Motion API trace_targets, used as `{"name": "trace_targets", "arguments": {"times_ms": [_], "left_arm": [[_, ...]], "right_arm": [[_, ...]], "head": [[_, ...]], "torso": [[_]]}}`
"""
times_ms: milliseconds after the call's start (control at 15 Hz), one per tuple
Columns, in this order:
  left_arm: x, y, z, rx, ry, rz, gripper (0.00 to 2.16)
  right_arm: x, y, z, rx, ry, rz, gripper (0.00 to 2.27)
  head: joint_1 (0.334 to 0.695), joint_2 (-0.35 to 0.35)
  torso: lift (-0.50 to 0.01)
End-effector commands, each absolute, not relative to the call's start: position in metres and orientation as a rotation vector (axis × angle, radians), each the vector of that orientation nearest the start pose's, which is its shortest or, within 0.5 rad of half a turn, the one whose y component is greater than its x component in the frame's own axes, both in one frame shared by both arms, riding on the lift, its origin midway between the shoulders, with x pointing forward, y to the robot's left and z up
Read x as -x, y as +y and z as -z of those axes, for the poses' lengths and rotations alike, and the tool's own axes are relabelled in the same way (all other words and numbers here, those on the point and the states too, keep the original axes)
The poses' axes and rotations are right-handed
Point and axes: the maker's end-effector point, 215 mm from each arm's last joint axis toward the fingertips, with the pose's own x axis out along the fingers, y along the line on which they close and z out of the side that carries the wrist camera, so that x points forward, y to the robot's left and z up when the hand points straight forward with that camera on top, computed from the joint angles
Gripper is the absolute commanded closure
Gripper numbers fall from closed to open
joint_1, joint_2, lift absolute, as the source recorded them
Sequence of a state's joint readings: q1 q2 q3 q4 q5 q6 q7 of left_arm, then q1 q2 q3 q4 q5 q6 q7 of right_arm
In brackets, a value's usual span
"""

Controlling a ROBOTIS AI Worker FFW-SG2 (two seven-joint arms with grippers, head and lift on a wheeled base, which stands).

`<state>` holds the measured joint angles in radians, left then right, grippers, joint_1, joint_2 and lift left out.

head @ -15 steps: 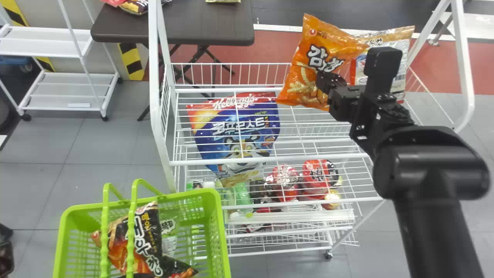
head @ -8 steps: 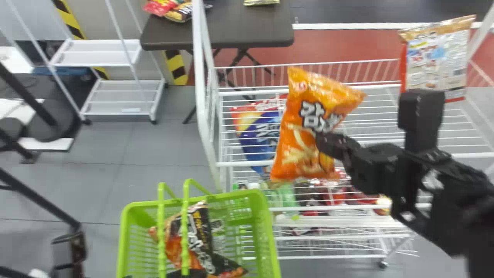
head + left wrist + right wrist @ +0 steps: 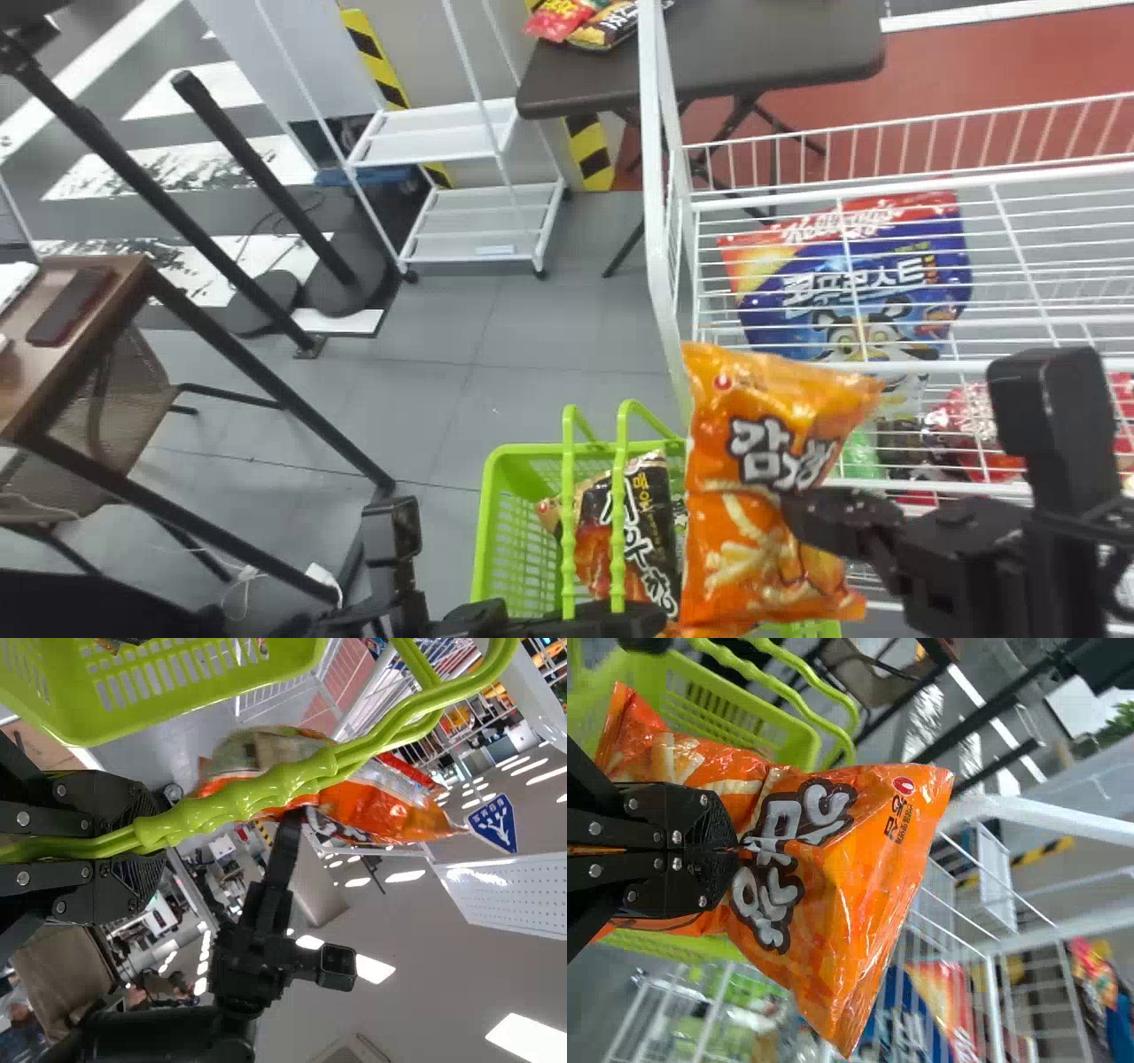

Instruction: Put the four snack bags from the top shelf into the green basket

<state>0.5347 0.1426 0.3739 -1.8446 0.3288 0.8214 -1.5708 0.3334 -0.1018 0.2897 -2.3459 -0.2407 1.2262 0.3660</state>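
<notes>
In the head view my right gripper (image 3: pixel 802 509) is shut on the orange snack bag (image 3: pixel 766 496), which hangs over the right part of the green basket (image 3: pixel 523 452). The right wrist view has my right gripper (image 3: pixel 731 849) pinching the side of the orange bag (image 3: pixel 833 859). My left gripper (image 3: pixel 651 618) holds the basket's handles at the bottom of the head view; in the left wrist view, my left gripper (image 3: pixel 146 837) is shut around the green handles (image 3: pixel 239 802). Inside the basket lies a black and orange snack bag (image 3: pixel 651 523).
The white wire rack (image 3: pixel 886 368) stands right of the basket, with a blue cereal bag (image 3: pixel 850 283) on it. A dark table (image 3: pixel 753 71) and a white cart (image 3: pixel 478 221) are behind. At the left are a wooden table (image 3: pixel 80 346) and black bars.
The head view has swung left. My right gripper has carried the orange bag away from the rack's upper right, left and down toward the basket, staying shut on it.
</notes>
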Motion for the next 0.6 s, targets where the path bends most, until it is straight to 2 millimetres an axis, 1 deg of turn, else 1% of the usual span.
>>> {"name": "trace_targets", "arguments": {"times_ms": [0, 133, 267, 333, 467, 533], "left_arm": [[-0.220, 0.182, 0.426, 0.883, 0.605, 1.153, 2.15], [-0.220, 0.179, 0.425, 0.884, 0.604, 1.160, 2.15], [-0.219, 0.175, 0.424, 0.885, 0.606, 1.169, 2.15], [-0.219, 0.175, 0.424, 0.888, 0.608, 1.168, 2.15], [-0.218, 0.173, 0.423, 0.892, 0.610, 1.172, 2.15], [-0.217, 0.171, 0.422, 0.890, 0.611, 1.178, 2.15]], "right_arm": [[-0.300, 0.037, 0.437, -0.215, 0.888, -0.864, 2.25], [-0.287, 0.057, 0.457, -0.249, 0.954, -0.917, 2.25], [-0.282, 0.077, 0.475, -0.257, 0.987, -0.951, 2.25], [-0.281, 0.087, 0.478, -0.260, 0.988, -0.968, 2.25], [-0.294, 0.107, 0.484, -0.236, 0.952, -0.988, 2.25], [-0.298, 0.113, 0.491, -0.229, 0.965, -0.993, 2.25]], "head": [[0.695, 0.350], [0.695, 0.350], [0.695, 0.350], [0.695, 0.350], [0.695, 0.350], [0.695, 0.350]], "torso": [[0.000], [0.000], [0.000], [0.000], [0.000], [0.000]]}}
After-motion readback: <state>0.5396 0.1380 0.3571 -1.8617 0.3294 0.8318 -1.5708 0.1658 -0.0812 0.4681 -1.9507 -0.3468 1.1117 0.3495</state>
